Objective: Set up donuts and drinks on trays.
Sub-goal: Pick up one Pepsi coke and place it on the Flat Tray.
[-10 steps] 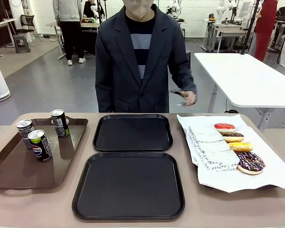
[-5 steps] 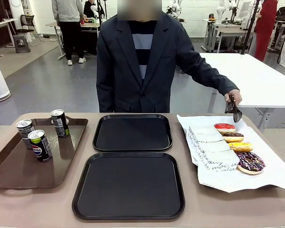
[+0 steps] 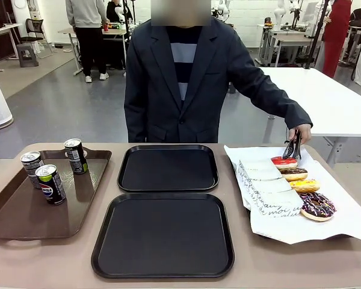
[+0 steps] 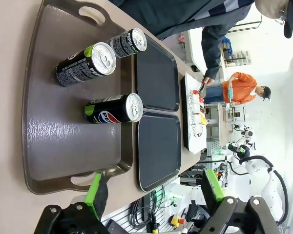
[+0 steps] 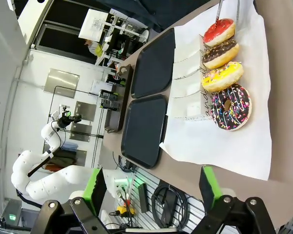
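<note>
Two black trays lie in the middle of the table, the far tray (image 3: pixel 168 168) and the near tray (image 3: pixel 162 235), both with nothing on them. Three drink cans (image 3: pixel 50 183) (image 3: pixel 32 164) (image 3: pixel 75 155) stand on a glossy brown tray (image 3: pixel 24 217) at the left. Several donuts rest on white paper at the right: red-iced (image 3: pixel 284 162), chocolate (image 3: pixel 294 173), yellow (image 3: pixel 305 185), sprinkled chocolate (image 3: pixel 316 206). My left gripper (image 4: pixel 154 192) hangs open short of the brown tray's near edge, cans (image 4: pixel 115 108) ahead. My right gripper (image 5: pixel 151 187) is open, short of the donuts (image 5: pixel 231 107).
The person stands at the far side in a dark jacket, holding black tongs (image 3: pixel 293 144) down at the red-iced donut. White paper holders (image 3: pixel 262 180) with black script lie left of the donuts. A white sheet (image 3: pixel 349 223) covers the table's right end.
The person's arm has swung out to the right and lowered the tongs onto the red-iced donut. Trays, cans and donuts have not moved.
</note>
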